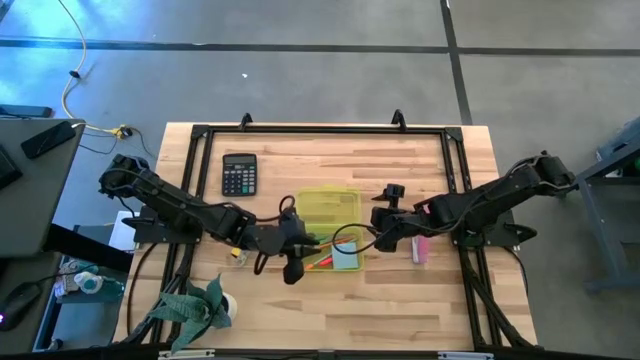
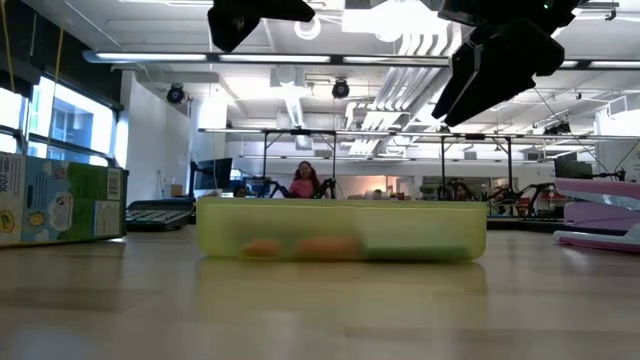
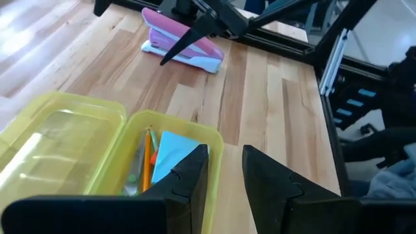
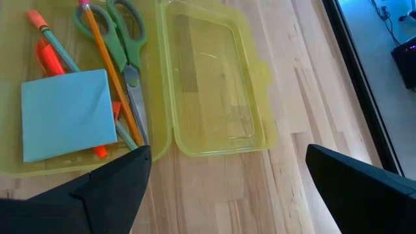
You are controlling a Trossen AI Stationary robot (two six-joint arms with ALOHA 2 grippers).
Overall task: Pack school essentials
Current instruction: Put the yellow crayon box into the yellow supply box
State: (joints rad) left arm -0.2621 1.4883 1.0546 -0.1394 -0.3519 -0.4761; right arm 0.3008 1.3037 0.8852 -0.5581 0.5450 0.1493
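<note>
In the high view's left half a calculator (image 1: pixel 239 173) sits at upper left of the table (image 1: pixel 330 300), well apart from the work, and the left gripper (image 1: pixel 292 262) hangs high at centre-left, just beside the near-left edge of the open yellow case (image 1: pixel 330 207). Its fingers (image 3: pixel 188 179) stand narrowly parted and hold nothing, one of them over the case's rim, so a descent from here risks catching that rim and tipping or dragging the light case, spilling what is packed. At frame centre the tray holds the essentials: a blue pad (image 4: pixel 64 114) lying flat on top, green-handled scissors (image 4: pixel 125 45) beside it with blades pointing to the tray's right wall, an orange pencil (image 4: pixel 107 71) beside the pad, a green pencil (image 4: pixel 65 55) running lengthwise under it, and a red marker (image 4: pixel 49 58) partly under it too. The clear lid (image 4: pixel 211 84) lies flat open beside the tray; if either arm swings it shut carelessly, the pad's raised corner or the pencil ends may jam it. Right of centre the right gripper (image 1: pixel 388 215) hovers just right of the case, fingers spread wide and empty. A pink stapler (image 1: pixel 420 247) lies further right on the table, outside the case, close enough to be knocked by that arm.
</note>
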